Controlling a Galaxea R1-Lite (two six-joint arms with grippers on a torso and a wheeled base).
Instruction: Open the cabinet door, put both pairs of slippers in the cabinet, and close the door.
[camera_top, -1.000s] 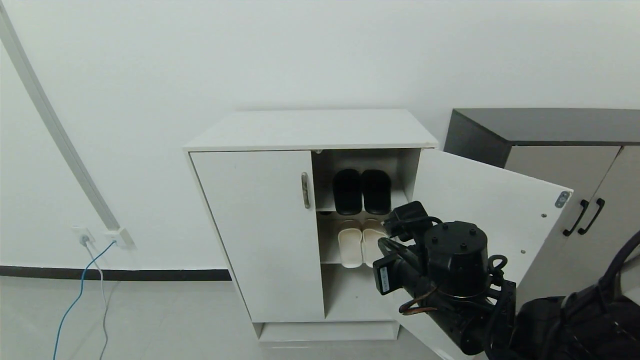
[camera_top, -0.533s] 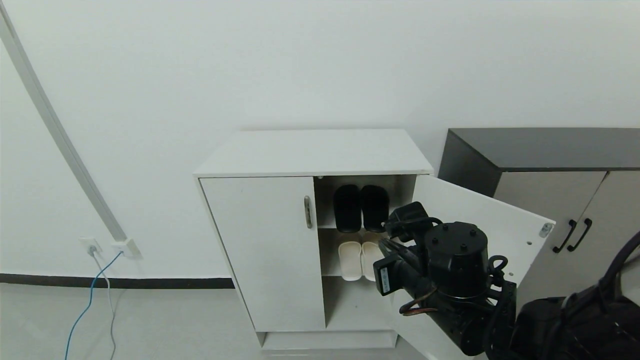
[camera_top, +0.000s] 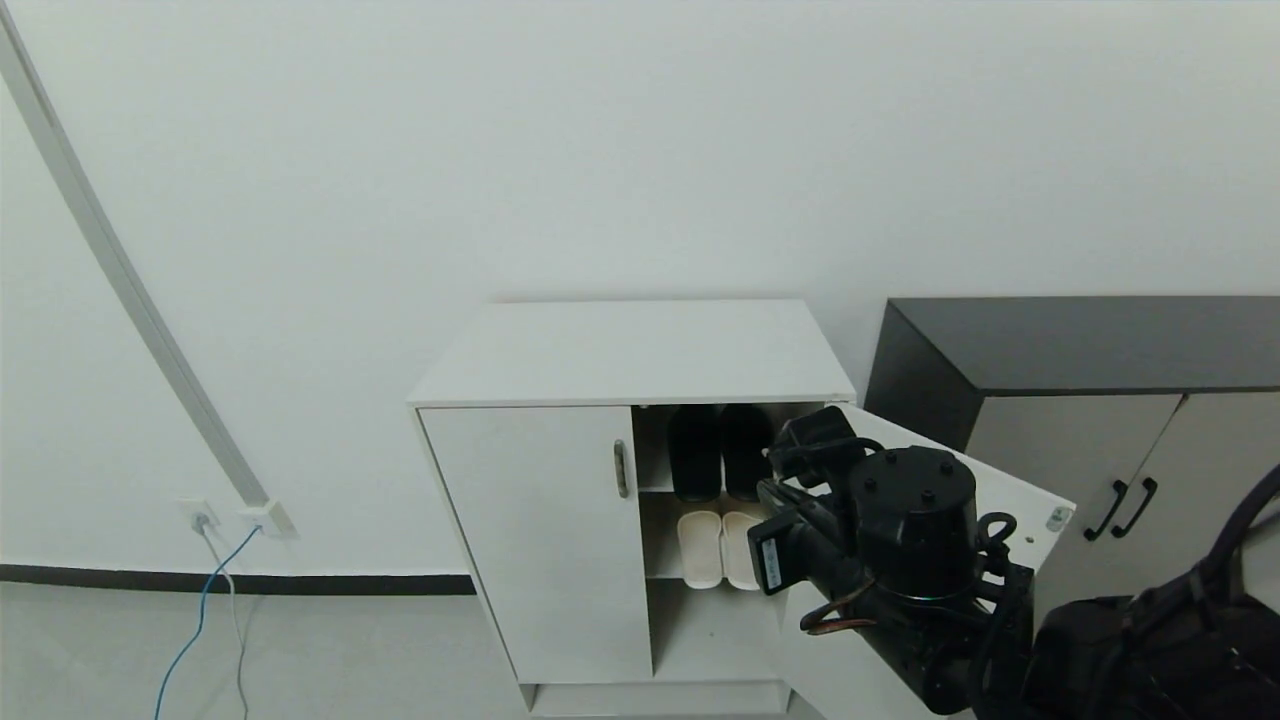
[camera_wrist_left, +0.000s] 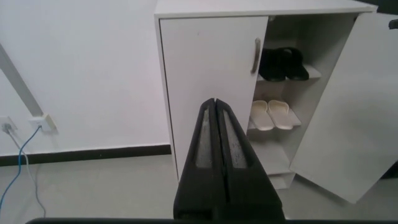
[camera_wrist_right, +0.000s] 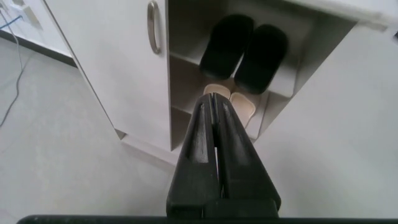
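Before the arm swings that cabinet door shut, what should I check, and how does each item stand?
1. Black slippers inside the cabinet, upper level: ok.
2. Cream slippers inside, one level below them: ok.
3. Left door closed: ok.
4. Right door closed: not ok, it stands open.
5. Right gripper shut, empty, facing the opening: ok.
6. Left gripper shut, empty, back from the cabinet: ok.
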